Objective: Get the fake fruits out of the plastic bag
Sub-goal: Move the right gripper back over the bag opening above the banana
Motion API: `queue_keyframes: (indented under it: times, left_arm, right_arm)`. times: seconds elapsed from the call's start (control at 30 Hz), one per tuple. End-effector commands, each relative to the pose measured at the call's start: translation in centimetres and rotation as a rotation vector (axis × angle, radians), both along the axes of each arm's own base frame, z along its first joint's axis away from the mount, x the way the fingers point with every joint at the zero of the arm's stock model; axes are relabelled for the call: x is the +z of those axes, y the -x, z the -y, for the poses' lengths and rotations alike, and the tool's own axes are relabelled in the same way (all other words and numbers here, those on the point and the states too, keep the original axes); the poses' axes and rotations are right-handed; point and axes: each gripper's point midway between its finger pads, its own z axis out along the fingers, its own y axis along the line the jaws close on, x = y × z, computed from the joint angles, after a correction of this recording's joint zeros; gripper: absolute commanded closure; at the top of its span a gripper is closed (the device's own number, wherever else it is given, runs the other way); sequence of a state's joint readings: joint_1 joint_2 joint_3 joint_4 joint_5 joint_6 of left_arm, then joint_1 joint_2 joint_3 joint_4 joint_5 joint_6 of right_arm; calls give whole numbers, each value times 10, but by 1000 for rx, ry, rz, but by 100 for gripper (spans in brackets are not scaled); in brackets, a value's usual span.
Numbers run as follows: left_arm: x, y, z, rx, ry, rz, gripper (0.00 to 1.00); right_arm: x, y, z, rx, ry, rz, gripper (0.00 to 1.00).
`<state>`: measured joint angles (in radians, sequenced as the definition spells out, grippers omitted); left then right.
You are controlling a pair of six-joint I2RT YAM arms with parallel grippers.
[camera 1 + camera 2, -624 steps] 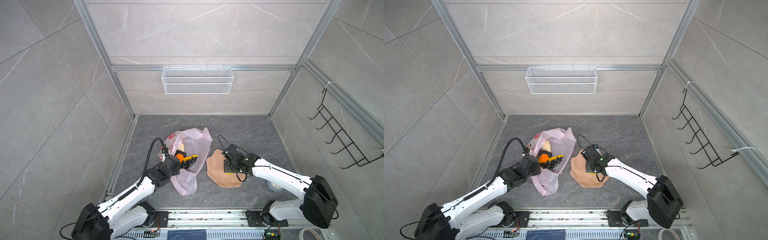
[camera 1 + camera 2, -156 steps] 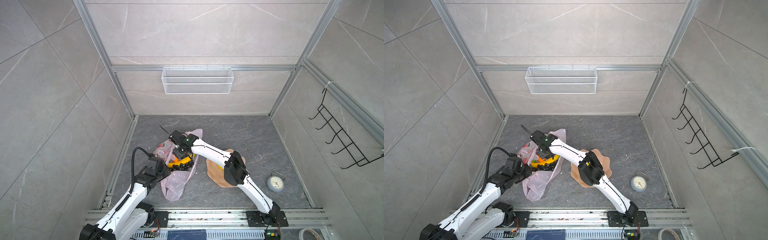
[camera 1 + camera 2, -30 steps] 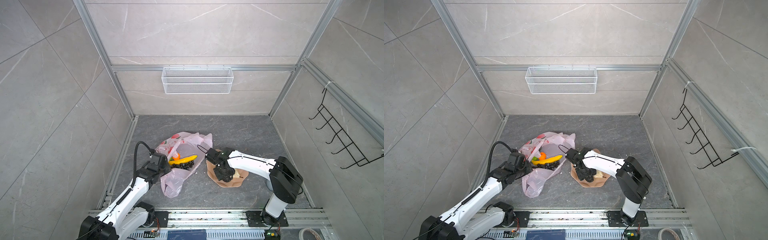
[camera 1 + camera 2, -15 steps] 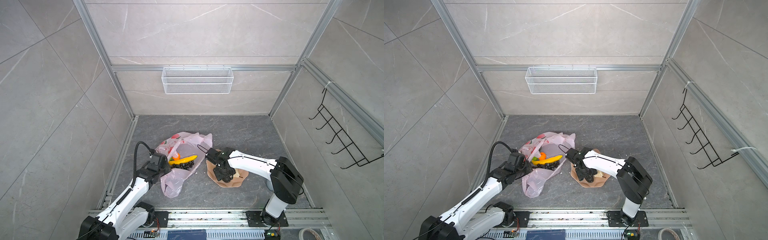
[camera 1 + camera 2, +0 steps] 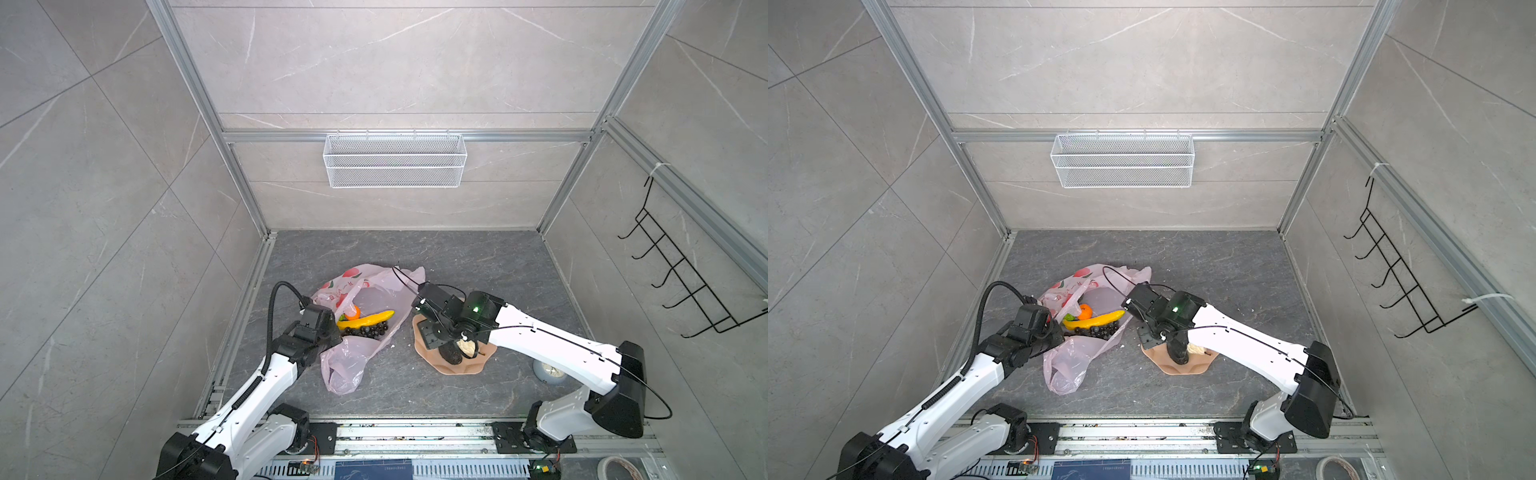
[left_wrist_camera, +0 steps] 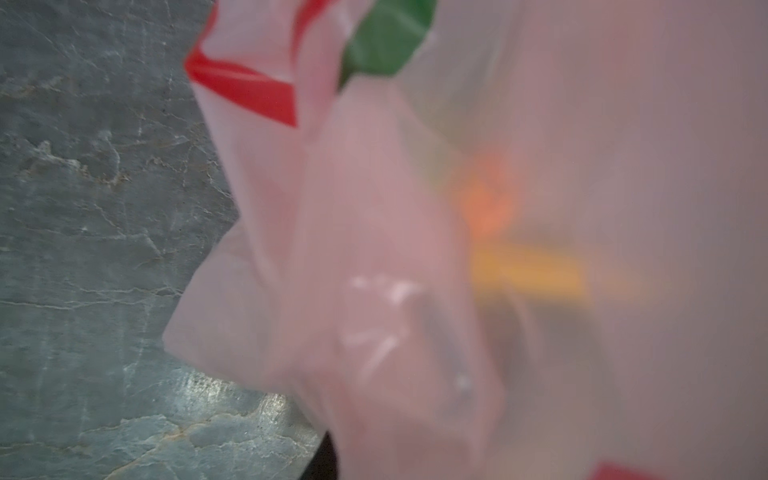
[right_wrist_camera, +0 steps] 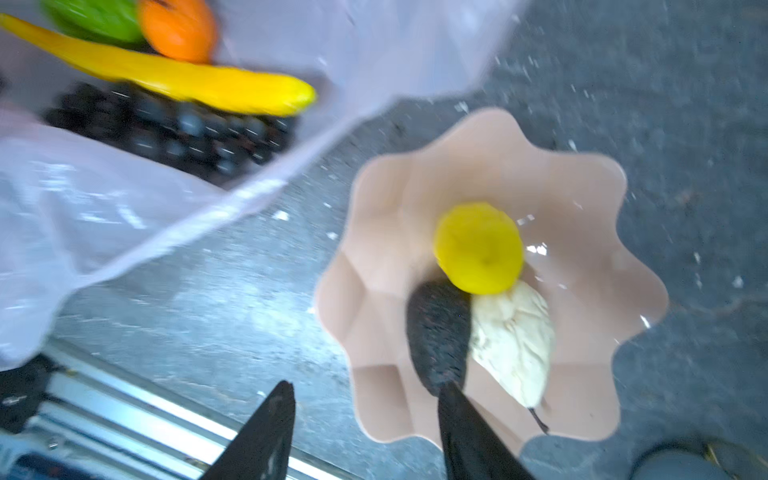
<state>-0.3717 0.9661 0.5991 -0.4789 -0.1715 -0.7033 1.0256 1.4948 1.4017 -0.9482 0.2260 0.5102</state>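
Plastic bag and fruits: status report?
Right gripper open, empty, at plate. Left gripper at plastic bag rim, grip unseen. Banana, grapes, orange in bag; yellow ball, dark oval, cream piece on plate. Bag mouth clear.

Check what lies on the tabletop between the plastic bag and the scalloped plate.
Just white flecks on bare grey tabletop between the plastic bag and scalloped plate; right wrist view shows it.
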Motion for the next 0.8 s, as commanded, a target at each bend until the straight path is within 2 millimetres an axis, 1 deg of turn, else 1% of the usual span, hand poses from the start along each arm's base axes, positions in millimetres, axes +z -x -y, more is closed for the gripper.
queue_keyframes:
  times: [0.0, 0.07, 0.1, 0.13, 0.2, 0.3, 0.37, 0.43, 0.47, 0.6, 0.7, 0.77]
  left_arm:
    - [39, -17, -2, -27, -59, 92, 88]
    - [58, -23, -1, -56, -96, 127, 93]
    - [70, -27, 3, -83, -117, 152, 95]
    - [80, -30, 7, -106, -139, 176, 96]
    - [101, -34, 23, -172, -187, 222, 98]
    - [124, -31, 47, -259, -245, 285, 99]
    - [127, -24, 61, -301, -255, 312, 99]
    - [111, -17, 63, -300, -228, 271, 98]
    - [99, -13, 62, -283, -214, 239, 98]
    - [49, 5, 44, -197, -206, 127, 97]
    - [22, 15, 35, -159, -182, 59, 97]
    - [11, 18, 32, -147, -177, 36, 97]
  right_arm:
    - [24, -10, -53, 32, -183, 73, 42]
    - [21, -19, -75, 28, -239, 73, 42]
    - [19, -24, -87, 33, -260, 74, 42]
    - [15, -28, -96, 32, -263, 72, 42]
    - [7, -40, -115, 30, -272, 65, 43]
    - [-7, -65, -123, -40, -283, 26, 44]
    - [-18, -77, -126, -64, -314, -2, 44]
    - [-31, -85, -127, -85, -335, -33, 44]
    - [-39, -87, -128, -86, -334, -44, 44]
    - [-68, -89, -126, -111, -287, -62, 44]
    - [-84, -94, -121, -130, -248, -62, 43]
    - [-91, -96, -120, -134, -231, -71, 43]
